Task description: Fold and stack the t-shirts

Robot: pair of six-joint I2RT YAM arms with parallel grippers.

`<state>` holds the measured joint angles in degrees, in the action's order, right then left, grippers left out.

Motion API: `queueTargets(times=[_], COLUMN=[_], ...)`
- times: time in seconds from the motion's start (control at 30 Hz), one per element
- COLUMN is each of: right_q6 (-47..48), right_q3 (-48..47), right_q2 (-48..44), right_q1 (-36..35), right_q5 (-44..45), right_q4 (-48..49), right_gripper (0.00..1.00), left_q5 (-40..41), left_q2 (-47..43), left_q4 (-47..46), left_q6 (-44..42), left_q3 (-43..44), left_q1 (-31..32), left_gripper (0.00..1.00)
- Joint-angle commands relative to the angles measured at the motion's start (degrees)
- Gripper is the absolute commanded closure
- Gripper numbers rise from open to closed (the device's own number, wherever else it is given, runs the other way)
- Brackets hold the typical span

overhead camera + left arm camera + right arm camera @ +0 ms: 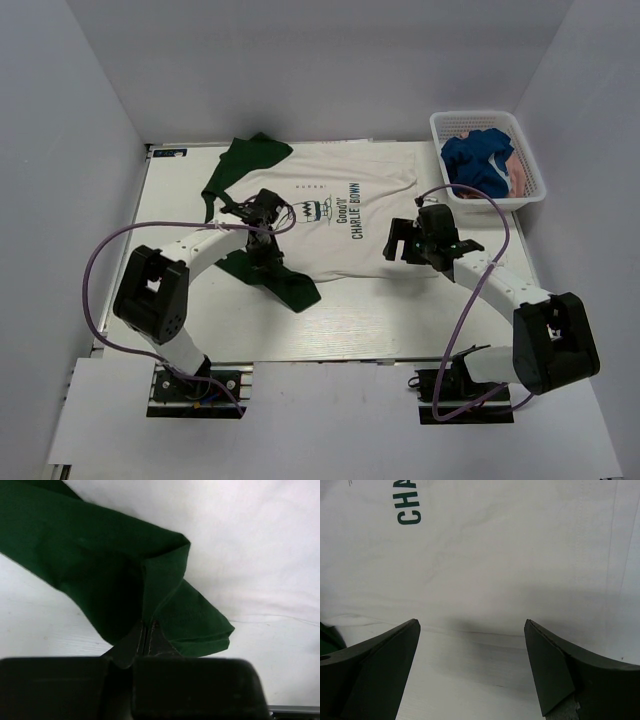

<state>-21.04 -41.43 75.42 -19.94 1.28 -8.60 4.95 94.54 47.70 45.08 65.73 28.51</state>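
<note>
A cream t-shirt (345,205) with dark green sleeves and "Charlie Brown" print lies spread flat on the table. My left gripper (263,252) (146,625) is shut on a fold of the shirt's near green sleeve (285,280) (100,555), and the cloth bunches up between the fingertips. My right gripper (402,243) (472,623) stands open just above the shirt's hem (485,630), with nothing between its fingers. A blue t-shirt (478,160) and a dusty pink t-shirt (520,177) lie crumpled in the basket.
The white mesh basket (533,195) stands at the back right corner of the table. The other green sleeve (245,160) lies at the back left. White walls close in the table at the back and both sides.
</note>
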Motion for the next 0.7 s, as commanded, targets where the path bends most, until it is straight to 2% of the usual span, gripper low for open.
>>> queueTargets(times=[0.0,0.17,0.2,0.37,0.5,0.53,0.57,0.6,0.67], right_q6=[-0.7,-0.4,-0.3,-0.5,-1.3,-1.4,-1.4,-1.4,-1.3], right_q3=[-0.2,1.2,1.4,3.0,3.9,3.9,3.8,3.4,2.9], right_q2=[0.0,-0.3,-0.4,-0.7,-0.1,-0.1,-0.1,-0.2,-0.5], right_q1=[0.1,0.0,0.1,0.0,0.3,0.1,0.2,0.2,0.2], right_q5=[-0.5,-0.8,-0.7,-0.7,-0.7,-0.8,-2.7,-2.6,-2.4], right_q4=[2.1,1.7,1.7,1.7,2.4,3.1,3.1,3.0,2.5], right_gripper=[0.10,0.10,0.10,0.10,0.10,0.10,0.10,0.10,0.10], left_q5=[3.3,5.1,5.1,-2.5,-8.7,-8.7,-8.7,-8.1,-8.6], left_q2=[-1.5,-10.6,-15.0,-27.2,-38.0,-39.4,-40.3,-40.9,-40.9], left_q4=[3.6,15.5,17.8,31.5,32.0,32.5,32.5,32.5,32.5], left_q6=[1.8,9.1,10.7,18.4,23.3,23.3,24.0,24.0,24.0], left_q3=[1.9,-3.6,-5.1,-18.0,-20.6,-20.6,-19.9,-19.9,-18.5], left_q1=[0.5,1.7,2.2,2.2,3.0,3.0,3.0,3.0,3.0], left_gripper=[1.00,1.00,1.00,1.00,1.00,0.84,0.78,0.56,0.35])
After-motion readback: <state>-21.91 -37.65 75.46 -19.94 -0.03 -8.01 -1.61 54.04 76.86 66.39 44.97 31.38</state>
